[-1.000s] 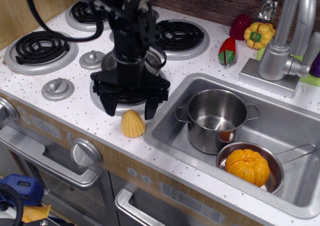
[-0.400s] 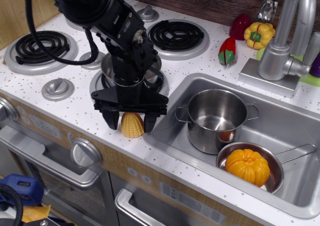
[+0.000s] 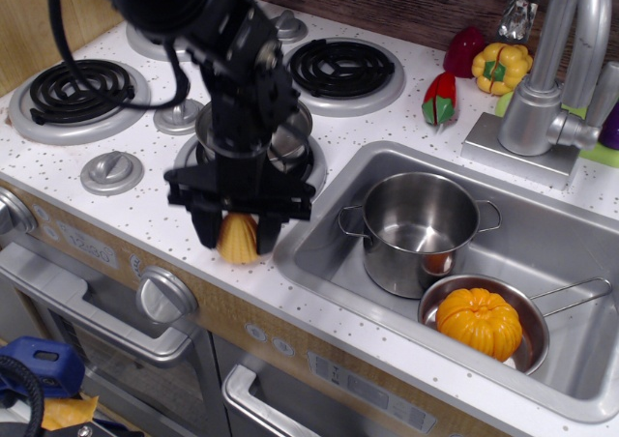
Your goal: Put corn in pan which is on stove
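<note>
tool [image 3: 237,234] closed around corn [image 3: 238,242] | counter edge | pan [image 3: 290,139] behind

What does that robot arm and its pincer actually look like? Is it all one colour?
Yes, nearly all black. The arm is chunky and glossy, built from rounded jointed segments, with a thick black cable looping off its upper part. It narrows to a wide flat crossbar carrying the pincer, which has two short, blunt black fingers. No markings or labels are visible.
</note>
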Available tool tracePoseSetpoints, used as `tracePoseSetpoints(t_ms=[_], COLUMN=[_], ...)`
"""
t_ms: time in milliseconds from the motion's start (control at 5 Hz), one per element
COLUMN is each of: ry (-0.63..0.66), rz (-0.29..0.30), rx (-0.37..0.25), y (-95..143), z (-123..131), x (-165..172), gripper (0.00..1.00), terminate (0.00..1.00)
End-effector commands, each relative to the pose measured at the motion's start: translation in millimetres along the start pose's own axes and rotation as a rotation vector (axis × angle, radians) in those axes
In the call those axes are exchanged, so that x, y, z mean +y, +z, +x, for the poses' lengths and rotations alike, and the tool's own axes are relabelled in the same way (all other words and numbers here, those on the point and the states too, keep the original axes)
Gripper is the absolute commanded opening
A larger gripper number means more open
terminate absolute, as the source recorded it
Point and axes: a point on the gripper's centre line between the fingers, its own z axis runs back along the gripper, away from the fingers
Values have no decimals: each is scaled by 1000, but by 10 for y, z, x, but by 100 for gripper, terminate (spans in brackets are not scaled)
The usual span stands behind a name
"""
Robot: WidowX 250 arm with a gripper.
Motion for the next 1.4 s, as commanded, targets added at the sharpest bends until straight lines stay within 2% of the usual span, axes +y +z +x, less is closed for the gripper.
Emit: tracePoseSetpoints(t_ms=[0, 200, 400, 600, 800, 1000, 1200], ry=[-15, -39, -124, -201, -273, -302, -321], rz=[94, 143, 133, 84, 17, -15, -28], rx=[-63, -86, -147, -163, -137, -125, -137], y=[587, 790, 742, 571, 391, 291, 228], z=[173, 255, 511, 731, 967, 1055, 1053], x=[57, 92, 164, 213, 256, 282, 286], gripper=[0, 0, 0, 0, 100, 100, 100], terminate=[0, 0, 0, 0, 0, 0, 0])
